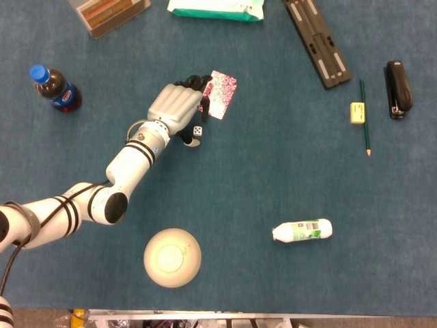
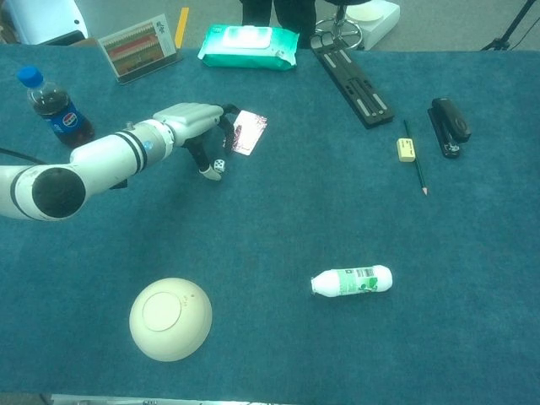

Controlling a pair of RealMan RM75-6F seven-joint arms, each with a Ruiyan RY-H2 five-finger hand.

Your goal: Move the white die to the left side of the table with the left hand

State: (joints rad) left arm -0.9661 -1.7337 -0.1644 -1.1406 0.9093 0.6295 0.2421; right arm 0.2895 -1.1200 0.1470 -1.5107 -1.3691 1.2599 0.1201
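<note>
Pepsi bottle [image 1: 56, 89] far from L hand [image 1: 176, 109], die [image 1: 197, 130].

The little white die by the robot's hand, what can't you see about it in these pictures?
- Small white die: too small in the head and chest views to read its dots.
- Touching or not: the left hand's thumb tip shows beside the die in the head view, but contact with the die cannot be told.
- Pink patterned card: its near corner is hidden under the dark fingers.
- Right hand: in neither view.
</note>
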